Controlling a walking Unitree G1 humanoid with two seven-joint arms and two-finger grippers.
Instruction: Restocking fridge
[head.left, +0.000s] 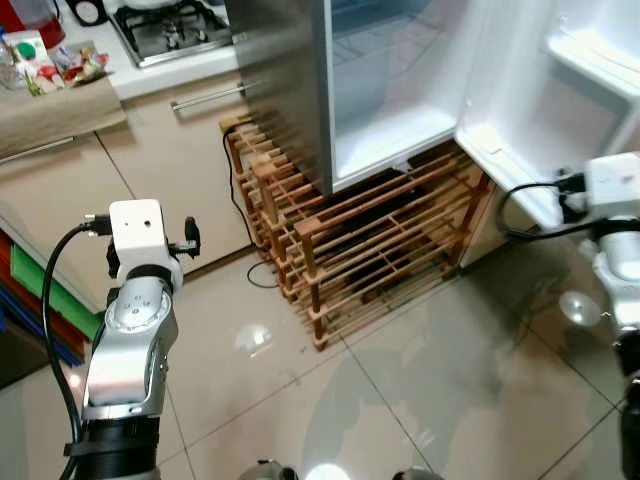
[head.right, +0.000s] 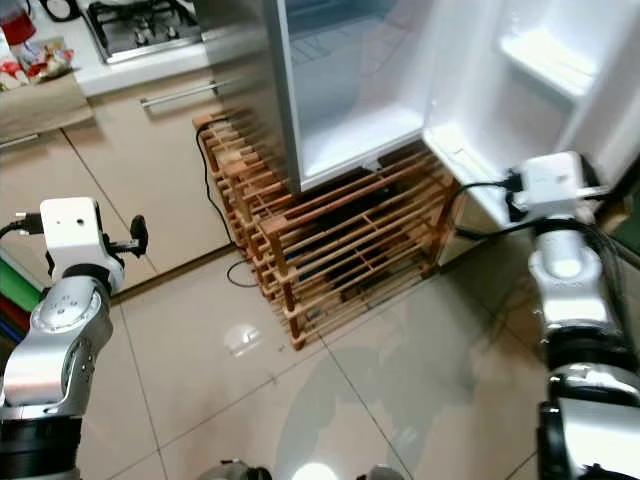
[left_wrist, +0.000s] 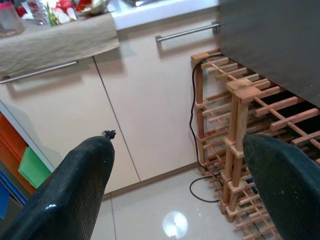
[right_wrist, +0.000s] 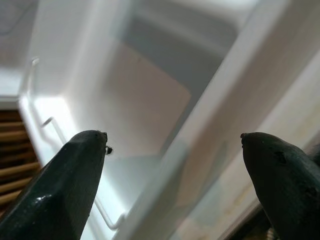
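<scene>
— Now, the grippers?
— Right gripper (right_wrist: 170, 185) spread, empty, at the fridge door (head.left: 560, 90); left gripper (left_wrist: 175, 200) spread near the rack (head.left: 350, 240).
— Step?
— Fridge (head.left: 390, 90) open; likely next, fetching stock from the worktop (head.left: 60, 100).

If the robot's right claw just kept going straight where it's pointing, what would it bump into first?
Most likely the open fridge door's white inner side: the right gripper, fingers apart, faces its lower door shelf. Depth is hard to judge.

fridge (head.left: 400, 90) open, wooden rack (head.left: 360, 240) beneath
</scene>
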